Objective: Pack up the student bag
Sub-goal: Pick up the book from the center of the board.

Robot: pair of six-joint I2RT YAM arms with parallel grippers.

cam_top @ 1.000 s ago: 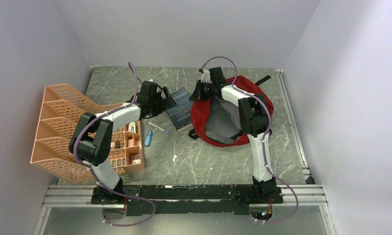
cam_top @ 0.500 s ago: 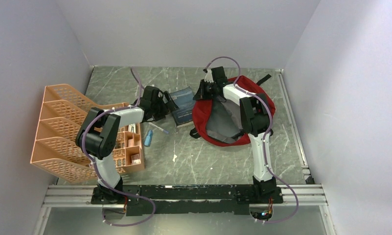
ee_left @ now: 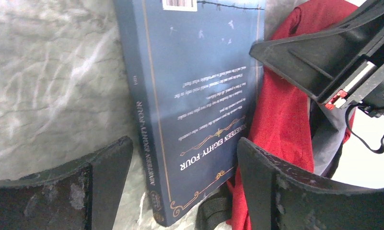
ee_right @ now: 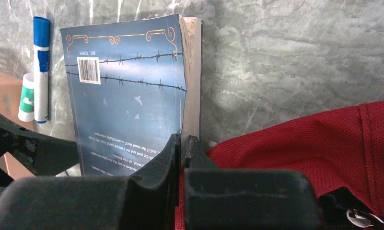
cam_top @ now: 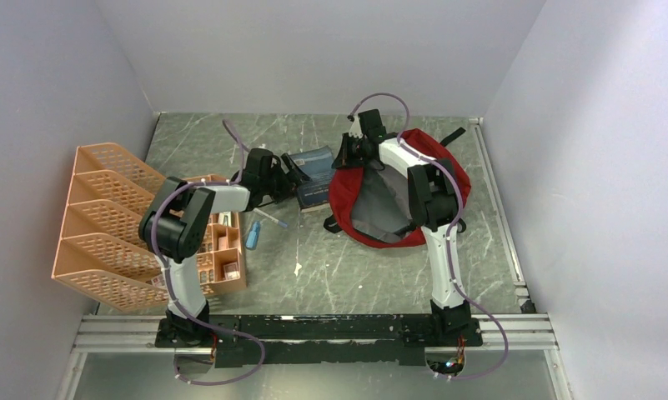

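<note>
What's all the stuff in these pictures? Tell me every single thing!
student bag: one, red with grey lining, lying open on the right of the table
book: one, dark blue, flat against the bag's left edge
organiser: one, orange mesh, far left; the small things inside are too tiny to name
marker: one, blue and white, beside the book
small tube: one, white and green, next to the marker
scrap: one, white, mid-table
table: one, grey marbled
arms: two, white and black, left and right
left end effector: open, astride the book's end
right end effector: shut, apparently pinching the bag's rim
</note>
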